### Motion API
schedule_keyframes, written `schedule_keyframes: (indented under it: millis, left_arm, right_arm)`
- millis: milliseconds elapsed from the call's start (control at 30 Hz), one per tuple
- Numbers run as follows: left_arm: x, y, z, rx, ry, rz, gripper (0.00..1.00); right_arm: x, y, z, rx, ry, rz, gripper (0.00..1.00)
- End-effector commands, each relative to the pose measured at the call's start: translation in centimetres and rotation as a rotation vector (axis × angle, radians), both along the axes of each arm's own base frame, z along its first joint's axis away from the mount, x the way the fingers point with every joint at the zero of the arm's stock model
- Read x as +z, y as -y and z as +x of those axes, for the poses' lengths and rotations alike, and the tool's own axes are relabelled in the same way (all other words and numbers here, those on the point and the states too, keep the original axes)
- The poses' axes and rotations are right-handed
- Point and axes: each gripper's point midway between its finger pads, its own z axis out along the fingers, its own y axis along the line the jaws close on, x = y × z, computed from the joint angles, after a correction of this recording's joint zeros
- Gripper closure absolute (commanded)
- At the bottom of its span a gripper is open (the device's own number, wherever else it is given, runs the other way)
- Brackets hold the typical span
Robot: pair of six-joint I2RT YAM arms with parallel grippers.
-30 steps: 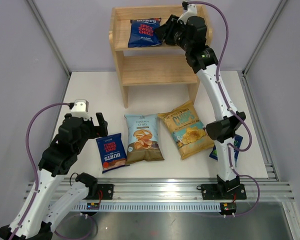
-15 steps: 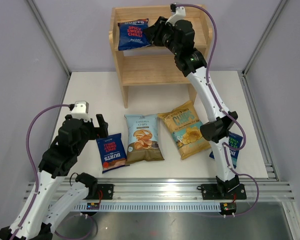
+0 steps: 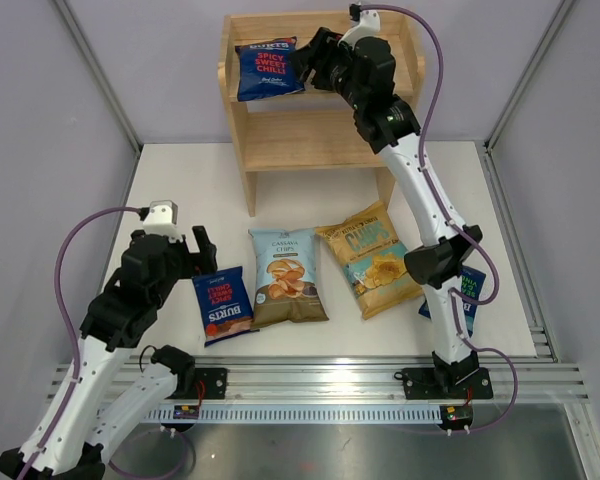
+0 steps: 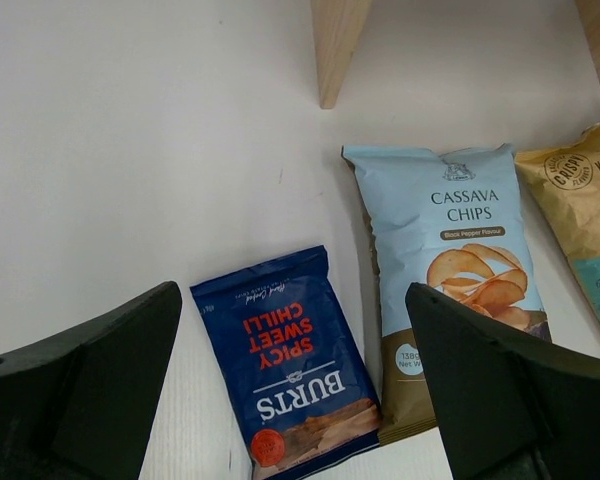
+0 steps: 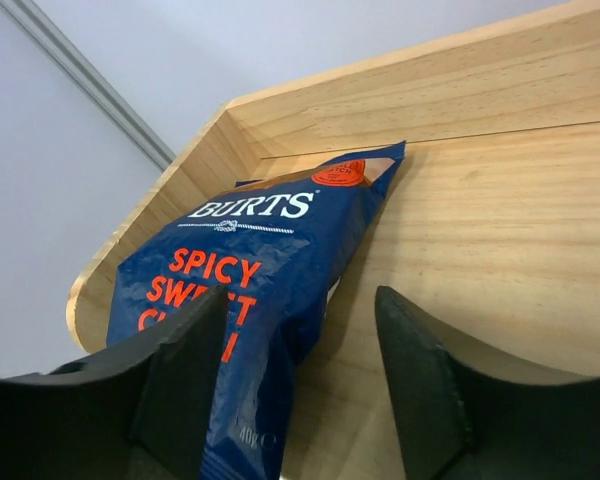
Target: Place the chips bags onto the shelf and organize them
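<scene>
A dark blue red-lettered Burts bag (image 3: 269,68) lies at the left of the shelf's (image 3: 325,135) top tier; it also shows in the right wrist view (image 5: 250,260) on the wood (image 5: 480,230). My right gripper (image 3: 310,62) (image 5: 300,300) is open beside the bag's right edge, which lies between the jaws. My left gripper (image 3: 195,250) (image 4: 292,295) is open above a second red-lettered Burts bag (image 3: 223,305) (image 4: 290,370) on the table. The Cassava bag (image 3: 287,277) (image 4: 460,270) and the yellow/teal bag (image 3: 375,258) (image 4: 580,220) lie side by side. A green-marked blue bag (image 3: 467,290) is partly hidden behind the right arm.
The shelf's lower tier (image 3: 320,150) holds nothing. A shelf side panel's foot (image 4: 335,50) stands on the white table beyond the Cassava bag. Grey walls close in the table at the left, back and right.
My right gripper moved the Burts bag left along the top tier, then opened and let go of it. The left arm has not moved.
</scene>
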Motion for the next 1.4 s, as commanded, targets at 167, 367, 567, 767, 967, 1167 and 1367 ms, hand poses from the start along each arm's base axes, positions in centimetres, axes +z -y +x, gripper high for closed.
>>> schedule_keyframes:
  millis: [167,367,567,767,967,1167,1367]
  left_arm:
    - [-2.7,-2.2,0.7,0.281,-0.124,-0.073,0.01]
    - [-6.9,-2.4,1.1,0.318,-0.236,-0.277,0.01]
    - [-9.8,-5.0,0.5,0.481,-0.225,-0.384,0.01]
    - [-14.5,-4.8,-0.1,0.559,-0.322,-0.445,0.01]
    - [-17.6,-5.2,-0.5,0.594,-0.349,-0.43,0.01]
    - [-19.1,-4.9,-0.8,0.6,-0.411,-0.431,0.01]
    - [-20.5,-4.6,-1.2,0.584,-0.453,-0.418,0.01]
  right_arm:
    - [9.1,6.6,-7.1,-0.106,0.127,-0.039,0.01]
    - [8.0,8.5,-14.6,0.021,0.098,-0.175,0.01]
    - [2.6,8.0,-24.0,0.299,0.153,-0.045,0.01]
    - [-3.7,9.3,-27.9,0.345,-0.006,-0.052,0.01]
    - [-6.5,9.9,-32.0,0.44,-0.077,-0.058,0.0]
    - [-8.5,9.9,-33.3,0.486,-0.132,-0.084,0.01]
    - [-9.3,9.9,-33.1,0.484,-0.138,-0.107,0.01]
